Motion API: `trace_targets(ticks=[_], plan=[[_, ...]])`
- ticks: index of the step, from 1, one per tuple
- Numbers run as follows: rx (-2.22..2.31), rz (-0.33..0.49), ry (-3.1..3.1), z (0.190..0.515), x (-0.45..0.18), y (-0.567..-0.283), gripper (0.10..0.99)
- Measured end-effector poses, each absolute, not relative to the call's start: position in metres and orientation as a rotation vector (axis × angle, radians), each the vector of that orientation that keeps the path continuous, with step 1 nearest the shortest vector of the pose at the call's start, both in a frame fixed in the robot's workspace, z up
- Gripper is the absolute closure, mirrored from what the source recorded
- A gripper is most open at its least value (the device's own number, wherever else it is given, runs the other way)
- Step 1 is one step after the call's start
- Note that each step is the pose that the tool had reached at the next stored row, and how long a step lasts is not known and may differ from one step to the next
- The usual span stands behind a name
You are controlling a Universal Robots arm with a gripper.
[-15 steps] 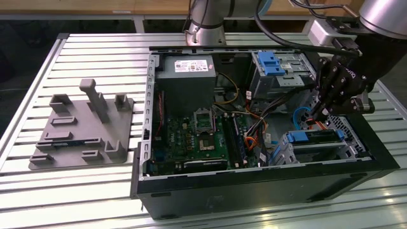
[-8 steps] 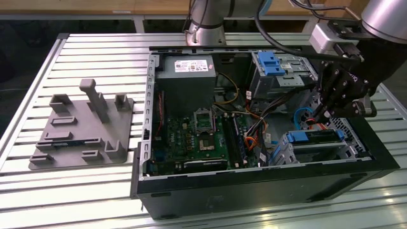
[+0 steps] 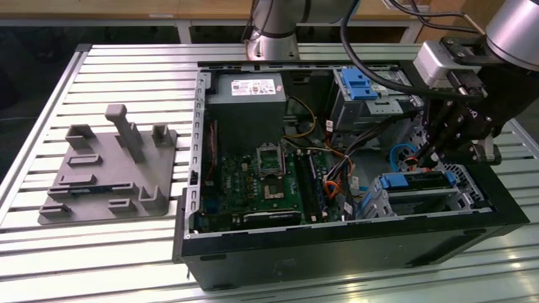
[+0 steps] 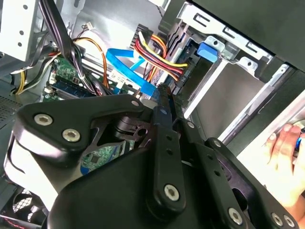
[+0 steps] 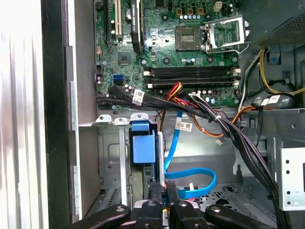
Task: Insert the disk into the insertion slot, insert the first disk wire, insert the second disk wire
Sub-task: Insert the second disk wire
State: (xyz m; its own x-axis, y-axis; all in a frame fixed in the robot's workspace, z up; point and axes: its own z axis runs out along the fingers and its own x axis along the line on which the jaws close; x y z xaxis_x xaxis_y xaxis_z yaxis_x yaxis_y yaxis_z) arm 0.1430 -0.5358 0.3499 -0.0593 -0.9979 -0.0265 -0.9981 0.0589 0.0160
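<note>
Already the disk (image 3: 418, 181) lies lengthwise in the insertion slot (image 3: 461, 193); fingers (image 5: 164, 202) pinched together.

— What carries everything?
— A silvery desk (image 3: 110, 252) of ribbed metal slats.
— What lies directly on it?
— Toward the exterior view's left, a flat grey plastic fixture plate (image 3: 110, 173) with upright pegs and blocks. Just beside it, toward the right, an open black computer case (image 3: 354, 243) lying on its side.
</note>
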Motion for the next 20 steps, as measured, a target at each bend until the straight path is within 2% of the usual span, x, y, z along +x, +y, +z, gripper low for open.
trace_targets(ticks=[20], plan=[[-2.168, 0.05, 2.265, 0.347, 0.1437, -0.5364, 0.925]])
